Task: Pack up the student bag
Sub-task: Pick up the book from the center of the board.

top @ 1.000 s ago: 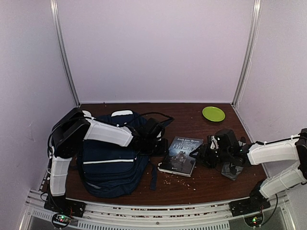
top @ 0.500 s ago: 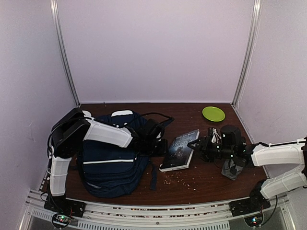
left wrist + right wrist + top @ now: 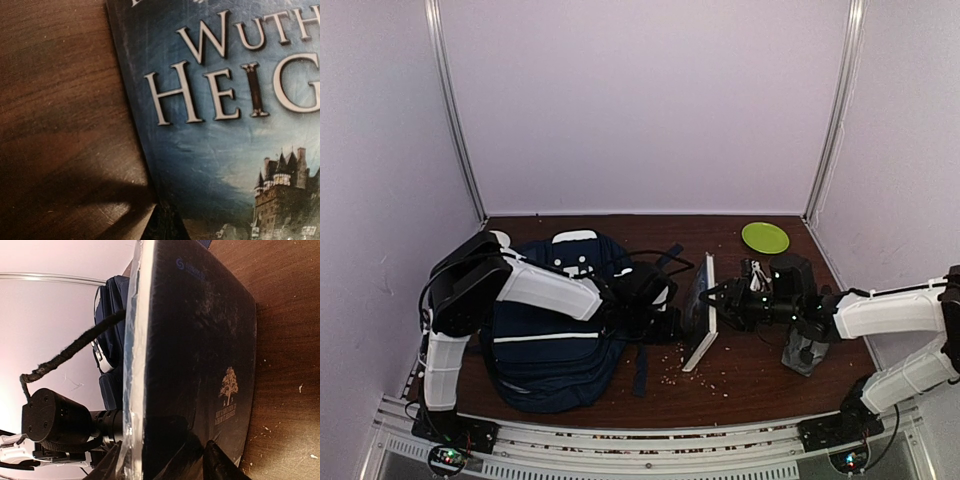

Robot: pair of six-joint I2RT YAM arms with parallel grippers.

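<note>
From above, the student bag (image 3: pixel 550 335) is seen lying on the left half of the counter (image 3: pixel 760 375), with its long axis running near to far. The book (image 3: pixel 701 320) is raised on edge just right of the bag and seen edge-on, its long axis likewise near to far. The right tool is closing around it near its top. The left tool (image 3: pixel 665 318) is placed between student bag and book with its jaws drawn narrow. Whether fabric is pinched cannot be told.

In the left wrist view, the book (image 3: pixel 225 125) is met front cover first. Bare counter (image 3: pixel 60 100) lies beside it, and one dark fingertip (image 3: pixel 165 226) shows at the bottom edge.

In the right wrist view, the book (image 3: pixel 200 340) is shown by its back cover, between the open fingers (image 3: pixel 220 466). The student bag (image 3: pixel 111 305) is seen beyond its page edge. The bag is thus judged to lie leftward of the raised book. The right arm is closing on the book, and the left arm is nearer the bag.
</note>
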